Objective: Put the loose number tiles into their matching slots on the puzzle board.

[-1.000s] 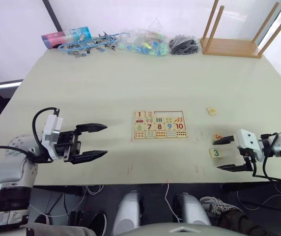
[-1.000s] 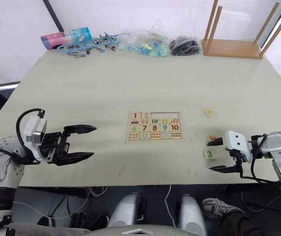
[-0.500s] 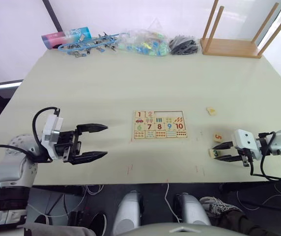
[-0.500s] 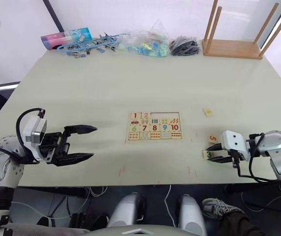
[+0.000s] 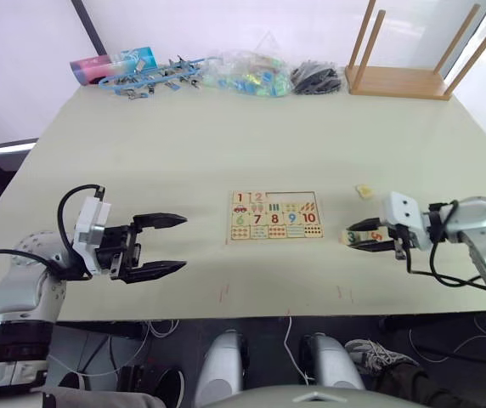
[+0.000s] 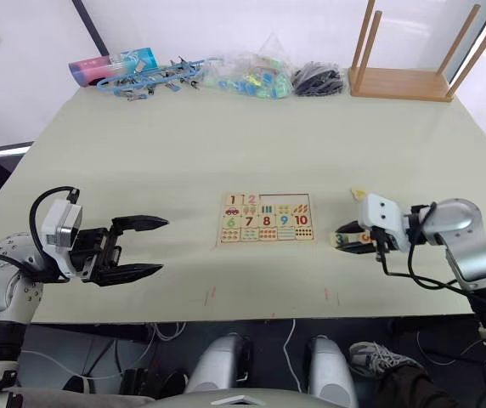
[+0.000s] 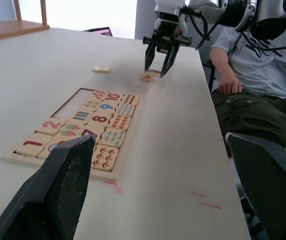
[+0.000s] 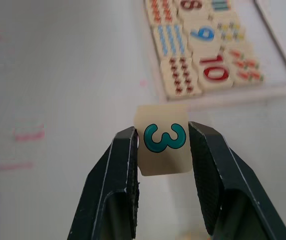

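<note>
The puzzle board (image 5: 276, 193) lies flat at the table's middle, with tiles 1 and 2 seated in its far row and the rest of that row's matching slots (image 5: 298, 198) bare. Just right of the board, my right gripper (image 5: 355, 237) is shut on the tile with a teal 3 (image 8: 164, 161), held a little above the table. Under the right gripper an orange-digit tile (image 7: 149, 76) rests on the table. Another loose tile (image 5: 365, 192) lies further back. My left gripper (image 5: 183, 244) hangs open and empty, well left of the board.
An upturned wooden stool (image 5: 400, 81) stands at the back right. Plastic bags and blue lanyards (image 5: 226, 75) line the far edge. A seated person (image 7: 253, 70) is at the table's front edge, toward the right. The front table edge runs close below both grippers.
My right gripper closed on the 3 tile, lifted it and carried it left toward the board. The left arm has stayed put.
</note>
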Controlling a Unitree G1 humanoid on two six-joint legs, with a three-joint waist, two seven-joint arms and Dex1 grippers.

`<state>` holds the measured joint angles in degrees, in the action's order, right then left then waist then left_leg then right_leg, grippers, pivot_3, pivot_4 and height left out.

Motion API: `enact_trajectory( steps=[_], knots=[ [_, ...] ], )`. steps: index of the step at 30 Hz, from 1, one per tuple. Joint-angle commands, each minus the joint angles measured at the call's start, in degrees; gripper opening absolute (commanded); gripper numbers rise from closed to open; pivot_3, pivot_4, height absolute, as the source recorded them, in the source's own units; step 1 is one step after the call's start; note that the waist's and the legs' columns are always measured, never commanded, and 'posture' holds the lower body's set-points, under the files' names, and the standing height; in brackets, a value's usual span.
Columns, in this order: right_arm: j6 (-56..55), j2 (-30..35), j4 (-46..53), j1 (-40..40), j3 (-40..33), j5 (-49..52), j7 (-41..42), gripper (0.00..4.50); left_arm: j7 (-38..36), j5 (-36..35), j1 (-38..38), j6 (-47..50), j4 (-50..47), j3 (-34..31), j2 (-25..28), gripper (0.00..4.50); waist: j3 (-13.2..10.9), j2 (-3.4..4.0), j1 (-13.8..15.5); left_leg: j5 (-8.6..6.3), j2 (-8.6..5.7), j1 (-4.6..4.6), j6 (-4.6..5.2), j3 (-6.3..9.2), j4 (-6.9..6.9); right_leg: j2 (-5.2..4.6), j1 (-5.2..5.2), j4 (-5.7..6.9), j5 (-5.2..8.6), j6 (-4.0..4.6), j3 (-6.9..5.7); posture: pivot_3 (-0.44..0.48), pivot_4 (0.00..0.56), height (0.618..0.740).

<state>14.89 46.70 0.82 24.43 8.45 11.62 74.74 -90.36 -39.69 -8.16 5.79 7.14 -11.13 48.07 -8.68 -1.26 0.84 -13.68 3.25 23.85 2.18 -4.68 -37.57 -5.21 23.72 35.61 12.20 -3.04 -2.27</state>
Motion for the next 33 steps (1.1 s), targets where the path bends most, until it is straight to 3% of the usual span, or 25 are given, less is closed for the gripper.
enact_trajectory(
  steps=[1, 6, 15, 24, 33],
  knots=[
    [4.68, -0.57, 2.41, 4.34, 1.45, -1.58, -2.41, 0.93, 0.79, -0.12, 0.29, 0.11, -1.03, -2.45, -0.19, 4.50, 0.00, 0.00, -0.03, 0.00, -0.02, 0.01, 0.00, 0.01, 0.00, -0.03, -0.01, 0.00, 0.00, 0.00, 0.00, 0.000, 0.150, 0.737],
    [11.72, -4.33, -0.38, 15.90, 8.95, -7.73, -4.29, 0.93, 8.73, -1.60, 2.42, 2.98, -4.34, -6.09, -2.47, 4.50, -0.01, 0.01, -0.69, 0.00, 0.01, 0.01, 0.00, -0.01, 0.00, -0.03, 0.07, 0.04, -0.01, 0.00, 0.00, 0.000, 0.150, 0.737],
    [18.92, -14.16, -12.94, 33.41, 18.12, -13.55, -3.96, 0.93, 15.53, -2.01, 9.80, 5.39, -10.43, -11.77, -3.64, 4.50, 0.00, -0.04, -1.64, 0.00, 0.02, 0.05, 0.00, -0.09, 0.03, 0.00, 0.10, 0.07, -0.01, 0.01, 0.00, 0.000, 0.150, 0.737],
    [17.09, -23.64, -28.58, 44.35, 25.54, -20.49, -3.69, 0.93, 18.51, -1.90, 15.50, 5.58, -14.79, -15.09, -4.87, 4.50, 0.00, -0.05, -2.09, 0.00, 0.02, 0.04, -0.02, -0.19, 0.07, -0.04, 0.13, 0.10, -0.02, 0.02, 0.00, 0.000, 0.150, 0.737],
    [12.10, -31.14, -41.77, 50.28, 28.88, -25.91, -3.22, 0.93, 19.49, -1.87, 17.20, 5.28, -16.04, -15.80, -5.35, 4.50, 0.00, -0.04, -2.10, 0.02, 0.02, 0.03, -0.09, -0.20, 0.13, -0.04, 0.21, 0.15, -0.02, 0.02, -0.03, 0.000, 0.150, 0.737]
  ],
)
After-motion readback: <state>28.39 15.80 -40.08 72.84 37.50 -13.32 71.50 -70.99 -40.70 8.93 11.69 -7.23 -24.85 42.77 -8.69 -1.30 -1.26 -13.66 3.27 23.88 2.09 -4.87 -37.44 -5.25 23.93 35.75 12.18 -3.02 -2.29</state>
